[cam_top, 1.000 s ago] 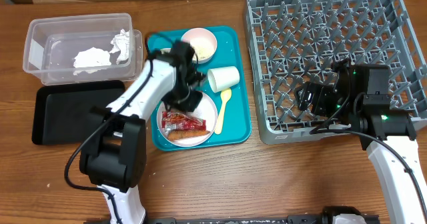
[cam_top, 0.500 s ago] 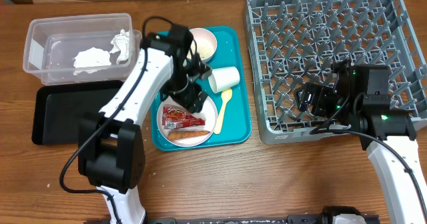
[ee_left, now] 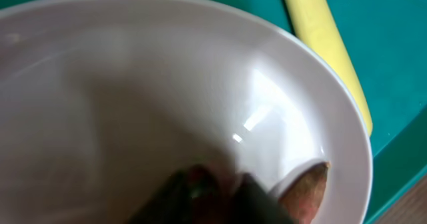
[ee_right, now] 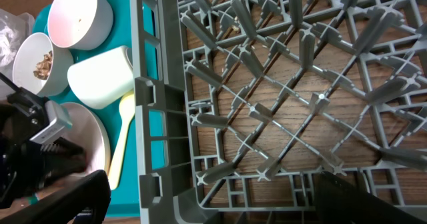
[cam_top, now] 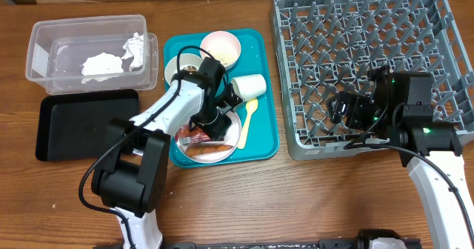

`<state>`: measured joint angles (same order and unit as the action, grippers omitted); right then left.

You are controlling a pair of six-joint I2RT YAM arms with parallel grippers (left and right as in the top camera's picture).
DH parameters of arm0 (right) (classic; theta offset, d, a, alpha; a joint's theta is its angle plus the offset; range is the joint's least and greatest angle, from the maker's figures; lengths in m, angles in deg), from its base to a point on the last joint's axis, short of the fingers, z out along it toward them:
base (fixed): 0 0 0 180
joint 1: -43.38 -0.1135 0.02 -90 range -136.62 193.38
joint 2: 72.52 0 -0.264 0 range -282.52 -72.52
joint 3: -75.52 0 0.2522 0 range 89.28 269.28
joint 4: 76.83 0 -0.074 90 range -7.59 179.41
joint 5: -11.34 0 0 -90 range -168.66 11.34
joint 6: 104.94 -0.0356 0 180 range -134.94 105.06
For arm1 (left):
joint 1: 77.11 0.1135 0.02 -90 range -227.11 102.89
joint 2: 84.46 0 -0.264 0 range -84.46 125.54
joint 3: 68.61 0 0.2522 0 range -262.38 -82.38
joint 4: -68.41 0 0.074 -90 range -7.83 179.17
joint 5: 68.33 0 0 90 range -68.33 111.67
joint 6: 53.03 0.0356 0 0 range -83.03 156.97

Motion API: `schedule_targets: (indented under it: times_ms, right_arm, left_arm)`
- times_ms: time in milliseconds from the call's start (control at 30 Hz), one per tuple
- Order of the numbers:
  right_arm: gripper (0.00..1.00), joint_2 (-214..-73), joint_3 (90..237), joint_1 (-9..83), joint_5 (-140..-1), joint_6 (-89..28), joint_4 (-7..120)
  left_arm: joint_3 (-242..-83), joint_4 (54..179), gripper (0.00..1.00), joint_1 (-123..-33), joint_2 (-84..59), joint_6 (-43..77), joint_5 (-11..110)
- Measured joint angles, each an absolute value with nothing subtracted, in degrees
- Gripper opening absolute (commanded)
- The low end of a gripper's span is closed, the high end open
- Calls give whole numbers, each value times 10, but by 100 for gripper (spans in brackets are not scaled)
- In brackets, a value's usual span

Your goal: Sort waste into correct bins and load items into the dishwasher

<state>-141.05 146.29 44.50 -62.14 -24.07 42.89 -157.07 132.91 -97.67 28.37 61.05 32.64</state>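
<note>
My left gripper [cam_top: 215, 124] is low over the round white plate [cam_top: 231, 123] on the teal tray. In the left wrist view its blurred fingertips [ee_left: 217, 194] sit close together with the red wrapper [cam_top: 194, 135] between them. The orange-red sausage stick [cam_top: 204, 152] lies at the plate's front edge and shows in the wrist view [ee_left: 303, 187]. The pale yellow spoon [cam_top: 246, 123] and the white cup [cam_top: 249, 87] lie beside the plate. One white bowl [cam_top: 221, 49] is at the back; another [ee_right: 39, 63] holds brown crumbs. My right gripper [cam_top: 348, 108] is open and empty over the grey dish rack [cam_top: 370, 27].
The clear tub [cam_top: 44, 38] at the back left holds the crumpled white napkin [cam_top: 104, 62]. The black tray [cam_top: 81, 127] lies in front of it. The teal tray [cam_top: 265, 141] sits between the bins and the rack. The rack's grid is under my right gripper [ee_right: 213, 207].
My left gripper has come forward and down onto the plate, over the red wrapper. The right arm has not moved.
</note>
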Motion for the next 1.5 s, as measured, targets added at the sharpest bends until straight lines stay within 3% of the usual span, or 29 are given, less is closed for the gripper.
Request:
schedule_targets:
  times_ms: [167, 300, 600, 633, 700, 1000, 1233, 1500]
  right_arm:
    - [100, -1411, 1463, 445, -621, -241, 429]
    - [100, -1411, 1463, 445, -621, -241, 429]
    - [100, -1411, 1463, 445, -621, -241, 429]
    - [100, -1411, 1463, 445, -621, -241, 428]
    - [100, -1411, 1463, 445, -621, -241, 427]
    - [100, -1411, 1463, 445, -621, -241, 425]
    - [100, -1411, 1463, 445, -621, -241, 427]
    - [100, -1411, 1463, 445, -621, -241, 427]
  left_arm:
    - [-1568, 1320, 4, -976, 284, 609, 326]
    - [-1614, 1381, 4, -974, 286, 574, 326]
    - [-1912, 1564, 6, -929, 290, 530, 326]
    - [-1934, 1587, 15, -922, 289, 527, 326]
    - [-1963, 1627, 23, -908, 288, 515, 326]
    - [-1981, 1780, 56, -850, 288, 438, 322]
    - [-1958, 1756, 55, -887, 288, 429, 285]
    - [-1803, 1636, 52, -922, 288, 429, 207]
